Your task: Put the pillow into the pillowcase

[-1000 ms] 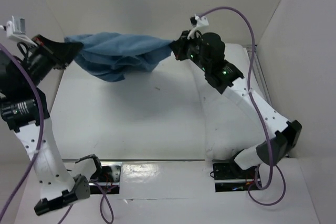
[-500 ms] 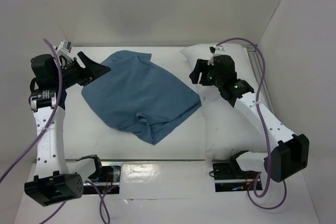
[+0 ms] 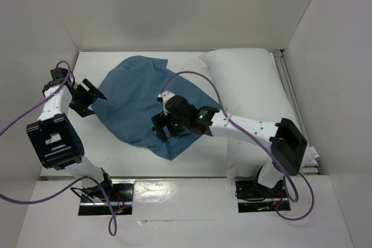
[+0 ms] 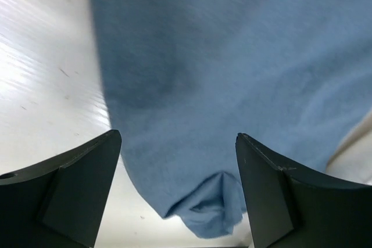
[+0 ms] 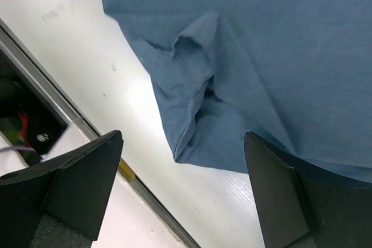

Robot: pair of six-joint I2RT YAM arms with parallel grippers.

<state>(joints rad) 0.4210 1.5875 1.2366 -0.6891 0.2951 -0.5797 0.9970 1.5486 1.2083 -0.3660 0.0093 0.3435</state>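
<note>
Pillowcase (image 3: 142, 100) lies spread and wrinkled on desk (image 3: 128, 158), centre-left, its right corner reaching the pillow (image 3: 250, 79). Pillow lies lengthwise along the desk's right side, outside the case. Left jaws spread wide, empty, at the case's left edge. Right jaws spread wide, empty, over the cloth's folded near corner.

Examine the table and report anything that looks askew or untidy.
The pillowcase lies skewed, diagonal to the edges of the table and not lined up with the pillow beside it. Its near corner is rumpled into a small fold, seen in the right wrist view. Nothing looks spilled or damaged.
</note>
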